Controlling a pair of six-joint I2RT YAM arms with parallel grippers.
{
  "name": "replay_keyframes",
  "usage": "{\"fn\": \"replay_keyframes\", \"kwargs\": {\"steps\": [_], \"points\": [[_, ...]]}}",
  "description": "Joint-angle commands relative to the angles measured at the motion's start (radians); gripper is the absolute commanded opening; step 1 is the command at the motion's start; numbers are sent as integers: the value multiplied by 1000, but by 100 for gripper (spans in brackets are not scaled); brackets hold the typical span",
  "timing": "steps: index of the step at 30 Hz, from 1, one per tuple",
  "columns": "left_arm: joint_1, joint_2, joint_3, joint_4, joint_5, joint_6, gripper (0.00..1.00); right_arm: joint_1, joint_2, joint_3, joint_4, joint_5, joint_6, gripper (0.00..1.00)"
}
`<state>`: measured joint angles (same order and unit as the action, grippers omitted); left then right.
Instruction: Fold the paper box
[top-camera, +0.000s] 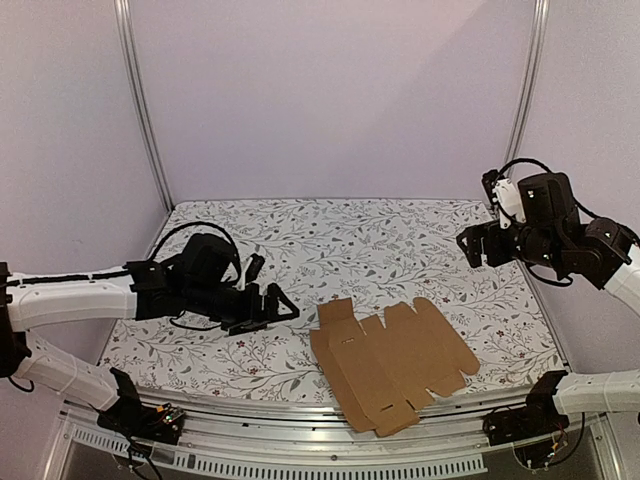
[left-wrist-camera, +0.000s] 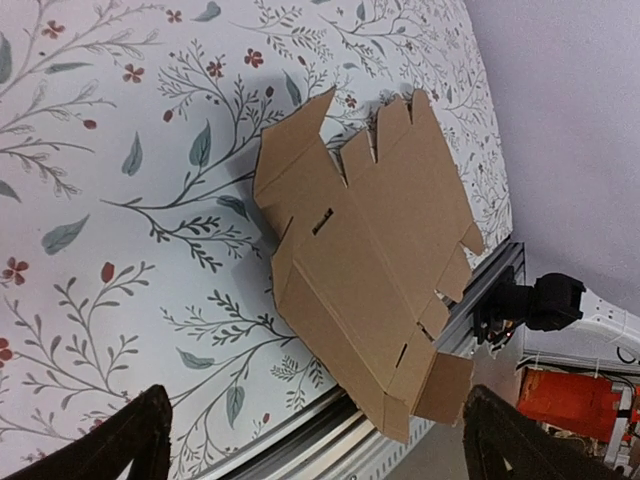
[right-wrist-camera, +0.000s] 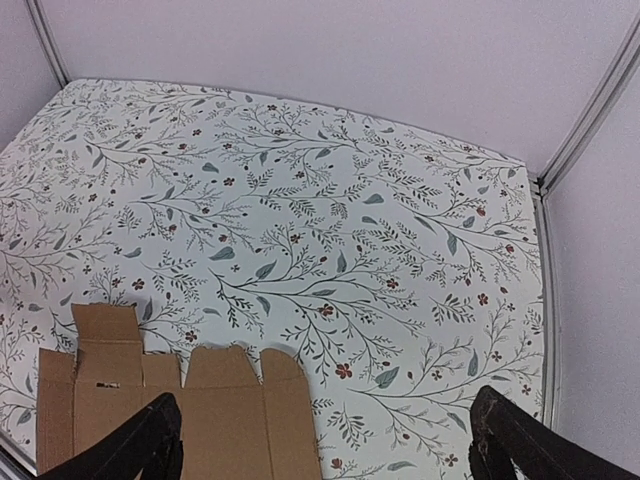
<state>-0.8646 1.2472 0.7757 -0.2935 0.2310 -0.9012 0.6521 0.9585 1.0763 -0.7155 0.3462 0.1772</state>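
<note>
- The paper box (top-camera: 390, 365) is your only container, and it lies as a flat brown cardboard sheet, unfolded, with tabbed flaps and creases showing.
- You will find it on the flower-patterned worktop (top-camera: 400, 250), at the near edge and a little right of the middle.
- Its nearest corner flap sticks out over the metal rail (top-camera: 300, 440) that runs along the front of the worktop; your left wrist view shows that overhang best.
- One narrow flap on the sheet's far left corner points toward the back wall.
- Your left pincer (top-camera: 280, 305) sits low over the worktop just left of the sheet, facing it, with its fingers spread apart and not touching the cardboard.
- Your right pincer (top-camera: 475, 245) hangs high at the right side, well apart from the sheet, its fingers also spread wide and holding nothing.
- From the right wrist, you see only the sheet's far flaps at the lower left.
- Pale walls and two metal posts close the space behind.
</note>
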Motion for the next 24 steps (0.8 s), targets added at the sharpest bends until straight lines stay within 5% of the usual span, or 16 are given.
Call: {"fn": "replay_keyframes", "kwargs": {"steps": [1, 14, 24], "points": [[-21, -10, -67, 156, 149, -141, 100, 6, -3, 23, -41, -35, -1, 99], [-78, 180, -171, 517, 226, -308, 91, 7, -26, -16, -22, -82, 23, 99], [-129, 352, -152, 595, 200, -372, 77, 6, -77, -46, -23, -88, 49, 99]]}}
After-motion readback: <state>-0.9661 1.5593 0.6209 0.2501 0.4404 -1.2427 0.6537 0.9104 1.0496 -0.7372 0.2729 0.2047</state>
